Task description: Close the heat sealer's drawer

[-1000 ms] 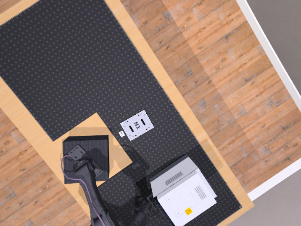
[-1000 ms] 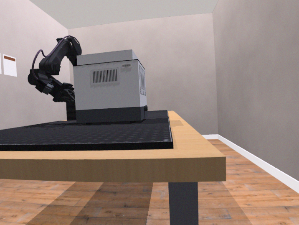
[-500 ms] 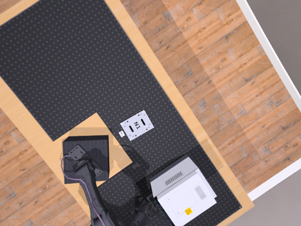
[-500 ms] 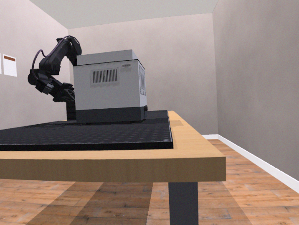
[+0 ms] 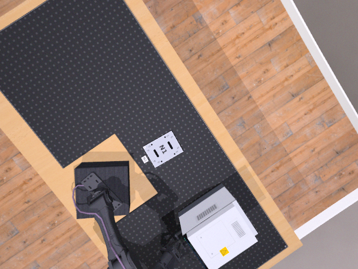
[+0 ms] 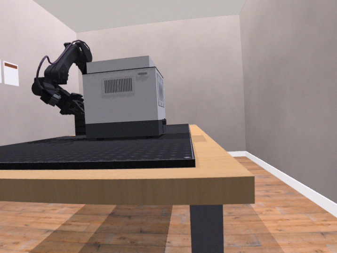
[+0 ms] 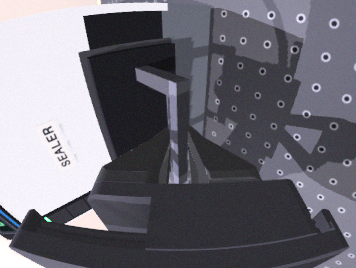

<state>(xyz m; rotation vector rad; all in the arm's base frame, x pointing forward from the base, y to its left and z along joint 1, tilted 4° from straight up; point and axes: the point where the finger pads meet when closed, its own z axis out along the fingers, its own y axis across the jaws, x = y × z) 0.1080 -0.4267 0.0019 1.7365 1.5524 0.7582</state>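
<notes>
The white heat sealer stands on the black mat near the table's corner. Its dark drawer front faces my arm and stands a little out of the dark slot above it. A small green light glows at the sealer's lower edge. My gripper is at the drawer side of the sealer. Its fingers are shut narrow on the grey bar handle of the drawer. The seal sheet, plate and sealing frame are hidden.
A white N1 mounting plate lies on the mat left of the sealer. The arm's base sits in a cut-out of the mat. The table edge runs close behind the sealer.
</notes>
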